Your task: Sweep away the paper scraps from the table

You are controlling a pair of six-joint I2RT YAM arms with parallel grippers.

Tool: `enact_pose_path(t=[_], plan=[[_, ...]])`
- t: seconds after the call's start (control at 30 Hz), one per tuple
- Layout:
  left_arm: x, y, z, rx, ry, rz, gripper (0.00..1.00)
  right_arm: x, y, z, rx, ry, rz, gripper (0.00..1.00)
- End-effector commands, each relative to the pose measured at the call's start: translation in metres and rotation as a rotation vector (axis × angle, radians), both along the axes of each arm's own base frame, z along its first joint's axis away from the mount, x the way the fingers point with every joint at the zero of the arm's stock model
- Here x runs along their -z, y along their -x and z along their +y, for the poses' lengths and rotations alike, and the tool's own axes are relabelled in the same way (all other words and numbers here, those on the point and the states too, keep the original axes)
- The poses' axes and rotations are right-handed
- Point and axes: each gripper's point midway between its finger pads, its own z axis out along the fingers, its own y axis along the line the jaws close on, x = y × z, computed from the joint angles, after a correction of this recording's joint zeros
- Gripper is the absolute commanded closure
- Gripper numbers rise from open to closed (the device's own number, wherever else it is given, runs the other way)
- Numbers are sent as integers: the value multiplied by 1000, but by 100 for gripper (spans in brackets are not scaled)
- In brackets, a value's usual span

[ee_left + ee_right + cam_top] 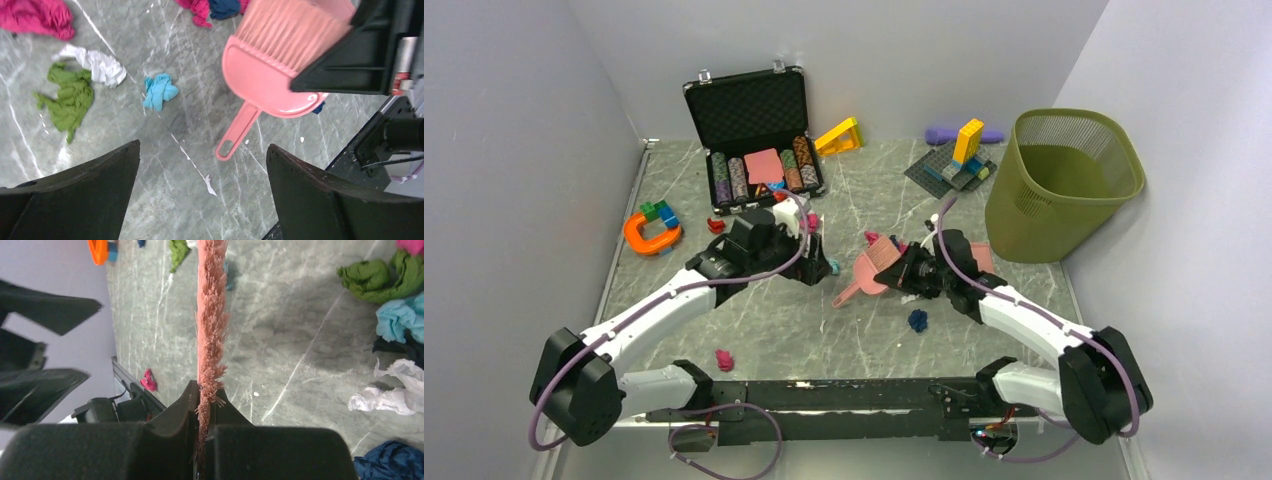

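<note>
Paper scraps (pixel 67 97) are spread over the worktop (pixel 804 330); little has been swept. A pink brush (pixel 211 315) is gripped by the right claw (pixel 205 400); the left claw (pixel 202 165) is held wide, empty.

The top view looks down from above and behind the arms (pixel 674 300). It faces the far wall (pixel 844 50) and stands far enough off to take in the whole bench (pixel 784 330). The left wrist view hangs close over the bench, looking nearly straight down between the dark fingers (pixel 75 195) of the left tool (pixel 203 150). The right wrist view is also low (the bench runs sideways in it) and sights along the brush (pixel 211 315) held in the right tool (pixel 202 405). Both wrist views share that brush. The left wrist and top views share the dustpan (pixel 260 75) at mid-bench.
</note>
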Motion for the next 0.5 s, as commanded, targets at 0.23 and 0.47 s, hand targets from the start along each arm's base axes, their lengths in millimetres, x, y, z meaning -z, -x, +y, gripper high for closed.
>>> enact_pose_path(t=[0.23, 0.47], plan=[[-20, -27, 23, -236, 171, -6, 0, -71, -24, -18, 68, 20, -364, 100], [-42, -24, 19, -181, 325, -39, 1, -104, -30, -16, 74, -28, -485, 100]])
